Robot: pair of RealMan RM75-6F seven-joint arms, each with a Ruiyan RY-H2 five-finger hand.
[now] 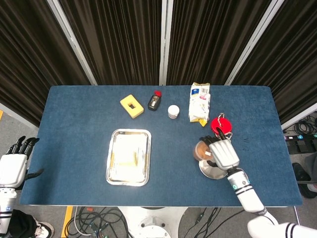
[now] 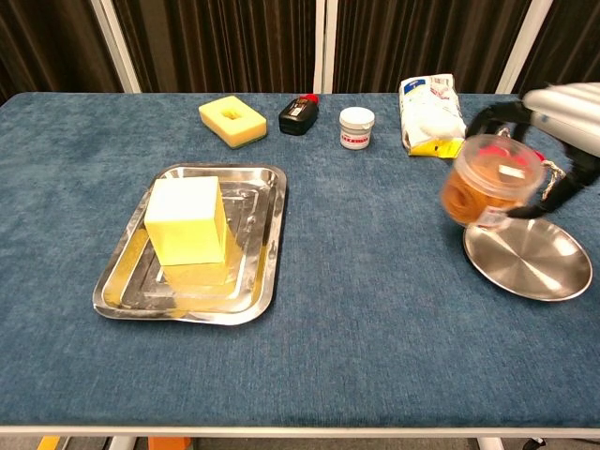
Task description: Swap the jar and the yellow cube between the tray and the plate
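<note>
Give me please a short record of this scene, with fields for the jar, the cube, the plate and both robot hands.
jar: lifted above the plate, held by the right robot hand
yellow cube: standing in the tray
tray: on the table, left of the plate
plate: bare now
right robot hand: grips the jar
left robot hand: off the table, holds nothing

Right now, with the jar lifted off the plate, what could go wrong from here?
The jar hangs tilted in the right hand, above the plate; it could slip and drop. The yellow cube occupies the tray, so setting the jar there risks a bump or a cramped placement.
</note>
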